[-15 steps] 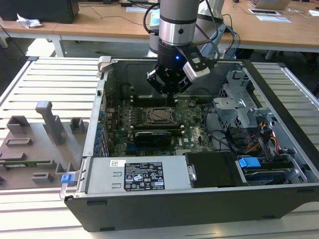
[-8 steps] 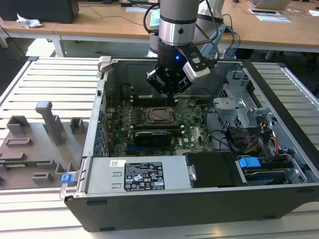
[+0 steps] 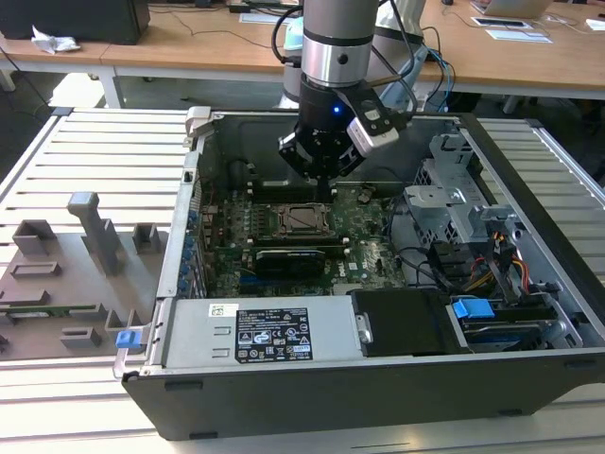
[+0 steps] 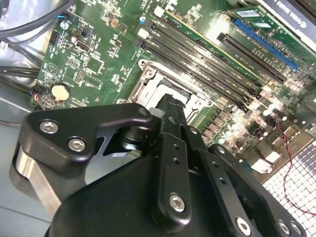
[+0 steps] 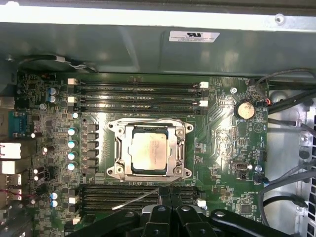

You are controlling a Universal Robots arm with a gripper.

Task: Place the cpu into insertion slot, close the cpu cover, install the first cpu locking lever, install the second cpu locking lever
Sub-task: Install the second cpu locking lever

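In the exterior view the open computer case (image 3: 378, 378) lies on a slatted counter (image 3: 85, 161), its grey power supply (image 3: 260, 333) nearest the camera. Behind that sits the green motherboard (image 3: 364, 255) with a long black card (image 3: 298, 257) across it. Further back is the socket, where the cpu (image 3: 304, 218) lies flat with the cpu cover (image 3: 284, 224) down around it (its pale metal top shows through the square window in the first wrist view (image 5: 148, 150)). A thin lever wire (image 5: 136, 200) angles away from the socket's near edge, apparently unlatched. The gripper (image 3: 324, 192) hangs just above the socket's far side; in both wrist views its black jaws are pressed together with nothing between them (image 5: 169, 196). Beyond stand wooden desks (image 3: 189, 47).
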